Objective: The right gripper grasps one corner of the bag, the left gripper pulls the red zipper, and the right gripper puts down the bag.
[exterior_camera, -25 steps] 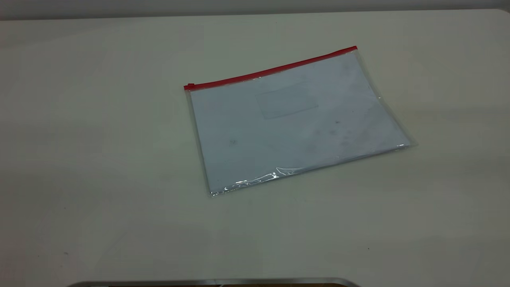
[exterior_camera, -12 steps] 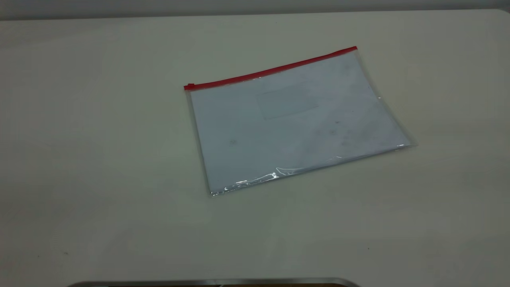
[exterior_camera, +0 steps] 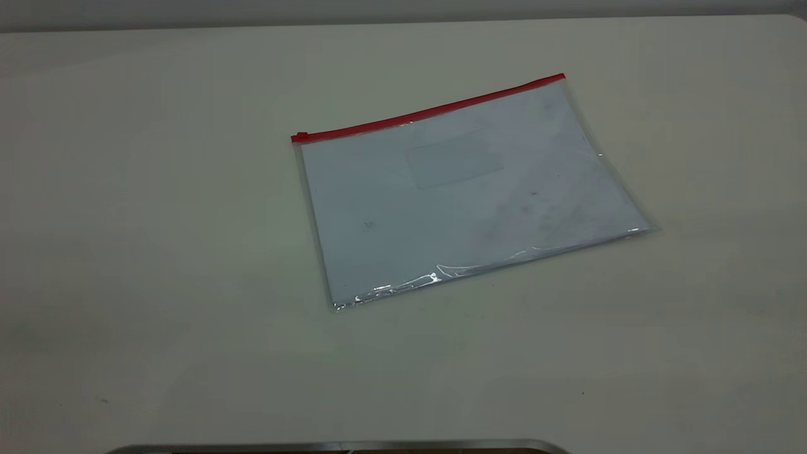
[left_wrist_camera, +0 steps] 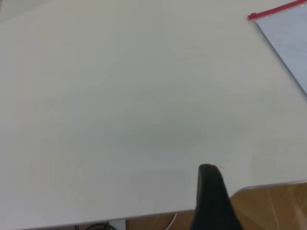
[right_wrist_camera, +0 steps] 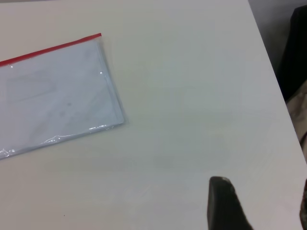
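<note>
The bag (exterior_camera: pixel 460 195) lies flat on the table, a clear pouch with white paper inside. The red zipper (exterior_camera: pixel 429 113) runs along its far edge, with the slider tab (exterior_camera: pixel 301 136) at the left end. The corner of the bag (exterior_camera: pixel 563 77) at the strip's right end lies flat. Neither gripper shows in the exterior view. In the left wrist view a black tip of my left gripper (left_wrist_camera: pixel 209 191) sits near the table's edge, far from the bag (left_wrist_camera: pixel 288 38). In the right wrist view a black tip of my right gripper (right_wrist_camera: pixel 221 201) is over bare table, apart from the bag (right_wrist_camera: pixel 53 96).
The pale table (exterior_camera: pixel 157 252) surrounds the bag on all sides. A metal-edged rim (exterior_camera: pixel 340 446) shows at the front. The table's edge (left_wrist_camera: pixel 268 184) shows in the left wrist view, and a dark object (right_wrist_camera: pixel 298 52) stands beyond the table's side in the right wrist view.
</note>
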Controlling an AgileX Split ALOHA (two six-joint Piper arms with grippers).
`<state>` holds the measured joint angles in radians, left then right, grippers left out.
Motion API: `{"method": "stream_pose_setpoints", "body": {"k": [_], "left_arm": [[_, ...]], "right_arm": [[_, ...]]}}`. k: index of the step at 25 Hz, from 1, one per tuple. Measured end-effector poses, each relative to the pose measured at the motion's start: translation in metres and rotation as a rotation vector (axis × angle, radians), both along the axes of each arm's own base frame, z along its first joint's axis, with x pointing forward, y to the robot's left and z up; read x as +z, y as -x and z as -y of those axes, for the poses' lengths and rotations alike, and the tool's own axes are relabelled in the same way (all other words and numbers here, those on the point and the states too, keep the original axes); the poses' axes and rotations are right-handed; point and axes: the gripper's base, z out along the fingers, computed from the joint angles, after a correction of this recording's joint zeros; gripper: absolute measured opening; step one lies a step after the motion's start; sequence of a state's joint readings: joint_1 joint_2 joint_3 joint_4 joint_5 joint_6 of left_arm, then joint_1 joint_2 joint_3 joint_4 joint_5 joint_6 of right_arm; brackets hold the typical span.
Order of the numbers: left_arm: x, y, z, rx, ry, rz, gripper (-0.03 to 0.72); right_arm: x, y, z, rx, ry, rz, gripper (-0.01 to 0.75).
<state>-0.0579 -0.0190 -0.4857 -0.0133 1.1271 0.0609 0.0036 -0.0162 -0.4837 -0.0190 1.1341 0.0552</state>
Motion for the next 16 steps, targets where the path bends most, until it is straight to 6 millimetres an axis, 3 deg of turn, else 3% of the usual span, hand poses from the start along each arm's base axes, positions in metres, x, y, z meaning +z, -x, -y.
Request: {"method": "stream_pose_setpoints", "body": {"k": [16], "left_arm": [[-0.0001,0.0001,0.0000,0.000,0.000,-0.001,0.548]], "right_arm": [[-0.0001,0.0000,0.0000,0.000,0.000,0.000,0.404]]}}
